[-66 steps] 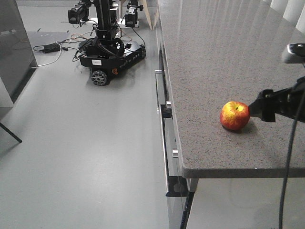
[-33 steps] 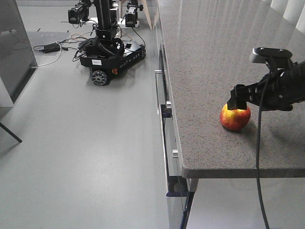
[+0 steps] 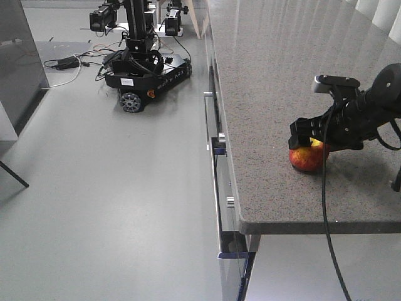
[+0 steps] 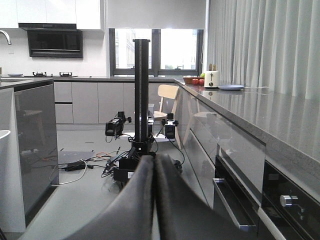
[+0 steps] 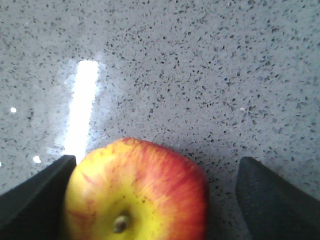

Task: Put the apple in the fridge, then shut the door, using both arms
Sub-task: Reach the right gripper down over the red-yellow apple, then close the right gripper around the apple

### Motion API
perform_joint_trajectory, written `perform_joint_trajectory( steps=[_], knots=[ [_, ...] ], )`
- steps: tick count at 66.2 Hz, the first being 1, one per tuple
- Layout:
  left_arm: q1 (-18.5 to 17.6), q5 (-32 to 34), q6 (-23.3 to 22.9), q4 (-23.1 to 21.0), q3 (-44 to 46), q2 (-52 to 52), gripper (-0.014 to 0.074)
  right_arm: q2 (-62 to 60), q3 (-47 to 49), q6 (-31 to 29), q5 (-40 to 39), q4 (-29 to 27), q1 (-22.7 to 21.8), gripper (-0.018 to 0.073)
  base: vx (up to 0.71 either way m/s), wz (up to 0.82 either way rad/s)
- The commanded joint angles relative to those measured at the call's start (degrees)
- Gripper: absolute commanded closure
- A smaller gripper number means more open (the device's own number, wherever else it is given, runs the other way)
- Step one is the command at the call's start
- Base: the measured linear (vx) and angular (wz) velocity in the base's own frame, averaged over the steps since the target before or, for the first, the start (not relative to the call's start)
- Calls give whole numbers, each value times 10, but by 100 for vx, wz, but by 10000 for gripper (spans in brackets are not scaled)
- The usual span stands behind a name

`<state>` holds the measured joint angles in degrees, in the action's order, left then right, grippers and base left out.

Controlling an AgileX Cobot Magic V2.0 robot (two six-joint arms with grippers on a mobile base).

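The right claw [image 5: 152, 197] is spread wide, one finger [image 5: 35, 195] at the lower left of the wrist view and the other [image 5: 275, 200] at the lower right. The apple [image 5: 137, 192] sits between them, stem up. The left one is at or against its skin; the right one stands apart, with bare counter [image 5: 200, 75] showing in the gap. Nothing is gripped.

In the front view the claw is low over the apple [image 3: 307, 159], right of centre, on the speckled counter near its front edge.

The left claw [image 4: 153, 162] has its fingers pressed together on nothing, pointing down a kitchen aisle. A wheeled robot [image 3: 144, 63] stands on the floor at upper left.
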<state>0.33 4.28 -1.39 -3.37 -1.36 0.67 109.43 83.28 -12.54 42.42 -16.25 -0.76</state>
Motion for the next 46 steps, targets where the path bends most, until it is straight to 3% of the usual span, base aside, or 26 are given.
perform_joint_trajectory(
  steps=[1,13,46],
  knots=[
    [-3,42,-6,0,-17,8,602,-21,19,-7,-15,-8,-3,-35,0,0],
    [-3,42,-6,0,-17,8,602,-19,19,-7,10,-8,-3,11,0,0],
    [-3,42,-6,0,-17,8,602,-19,18,-5,28,-23,-3,356,0,0]
  ],
)
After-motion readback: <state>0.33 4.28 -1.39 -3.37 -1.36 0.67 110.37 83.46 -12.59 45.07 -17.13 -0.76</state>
